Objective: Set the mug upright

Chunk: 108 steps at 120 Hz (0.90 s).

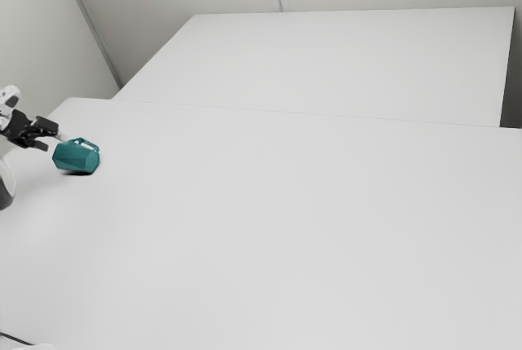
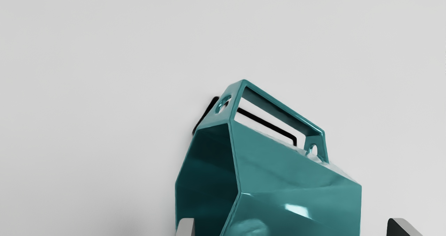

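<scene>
The mug (image 1: 76,157) lies on its side near the pincer (image 1: 52,141) (jaws well apart).

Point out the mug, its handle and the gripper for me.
Mug (image 2: 282,173): wrist view, on its outer side wall.
Handle (image 2: 278,107): wrist view, on its long bar.
Gripper (image 1: 55,143): exterior view, midway between its fingertips.

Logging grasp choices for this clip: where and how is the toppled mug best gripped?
Probably by its handle's long bar, from above, fingers astride it: the mug lies on its side, and the slim bar stands off its body across a gap.
</scene>
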Tool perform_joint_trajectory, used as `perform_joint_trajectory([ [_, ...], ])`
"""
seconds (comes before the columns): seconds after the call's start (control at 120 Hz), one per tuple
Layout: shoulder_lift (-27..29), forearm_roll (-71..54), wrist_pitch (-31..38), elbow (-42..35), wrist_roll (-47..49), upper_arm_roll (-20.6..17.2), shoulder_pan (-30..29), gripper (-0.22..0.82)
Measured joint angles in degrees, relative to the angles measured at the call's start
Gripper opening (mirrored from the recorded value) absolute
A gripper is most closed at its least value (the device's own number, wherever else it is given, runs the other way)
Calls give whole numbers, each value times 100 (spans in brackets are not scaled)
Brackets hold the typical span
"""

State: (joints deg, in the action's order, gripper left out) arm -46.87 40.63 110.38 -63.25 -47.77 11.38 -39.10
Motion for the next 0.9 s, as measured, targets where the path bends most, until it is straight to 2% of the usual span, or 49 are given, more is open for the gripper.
perform_joint_trajectory([
  [0.242,-215,186,13,71,-395,-16,-85,60],
  [0.9,-289,1075,-298,-281,-1077,-75,-185,60],
])
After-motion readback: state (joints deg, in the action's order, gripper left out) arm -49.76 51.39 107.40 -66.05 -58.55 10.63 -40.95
